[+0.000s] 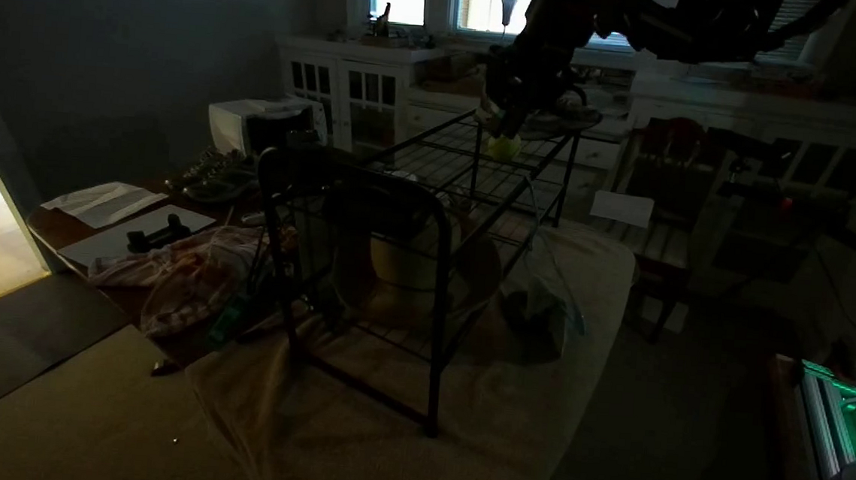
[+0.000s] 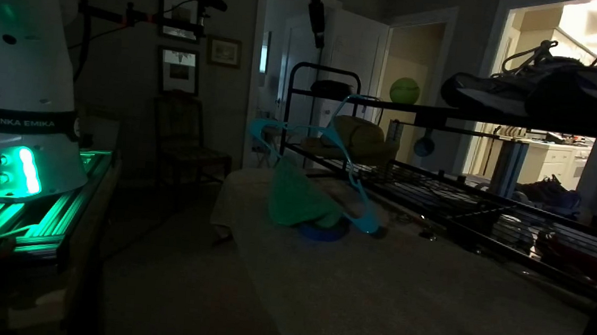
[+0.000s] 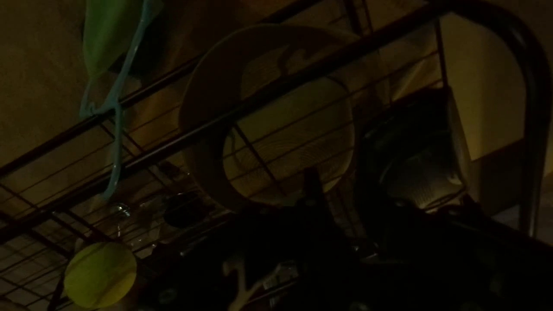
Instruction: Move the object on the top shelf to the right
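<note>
The black wire-grid top shelf [image 1: 420, 136] also shows in an exterior view [image 2: 430, 112] and the wrist view [image 3: 190, 134]. A yellow-green ball [image 1: 504, 149] rests on it, also seen in an exterior view [image 2: 404, 91] and at lower left in the wrist view [image 3: 100, 274]. A dark object [image 2: 331, 88] lies near the hooped end. Grey shoes [image 2: 512, 91] stand at the opposite end. My gripper [image 2: 317, 40] hangs above the shelf, apart from it; in an exterior view [image 1: 510, 125] it overlaps the ball. The wrist view is too dark to show the jaw opening.
A light blue hanger [image 2: 351, 177] with green cloth hooks over the shelf's side rail. A tan hat [image 2: 362, 138] sits on the tier below. The rack's hooped end [image 1: 357, 171] rises above the shelf. A white microwave [image 1: 229, 127] stands beyond the rack.
</note>
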